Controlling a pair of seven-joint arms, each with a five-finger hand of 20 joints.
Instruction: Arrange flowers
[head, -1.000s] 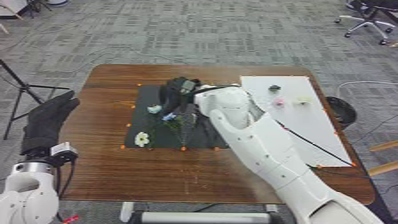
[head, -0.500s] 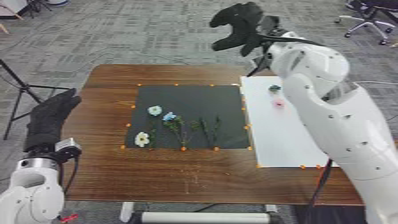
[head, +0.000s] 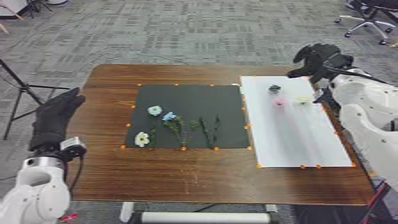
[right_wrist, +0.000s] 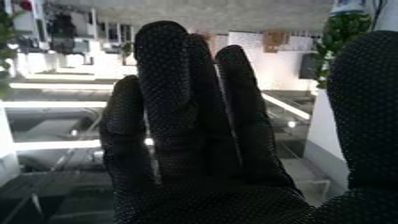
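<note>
In the head view, a white flower (head: 142, 139), a pale flower (head: 155, 110) and a blue flower (head: 169, 116) lie on the dark mat (head: 188, 92), with green stems (head: 210, 131) at their right. The white board (head: 282, 142) holds a pink flower (head: 279, 102), a cream flower (head: 303, 100) and a dark green one (head: 274, 88). My right hand (head: 321, 59) is open above the board's far right corner, apart from the flowers. In the right wrist view the right hand (right_wrist: 200, 165) has straight fingers and holds nothing. My left hand (head: 57, 112) is open beyond the table's left edge.
The brown table (head: 160, 172) carries the mat and board side by side, with orange markers along their edges. A black tripod (head: 19, 90) stands on the floor at the left, and office chairs (head: 367, 21) are at the far right.
My right hand went from over the dark mat up past the table's far edge, then right and down to the board's far right corner. The left hand has barely shifted.
</note>
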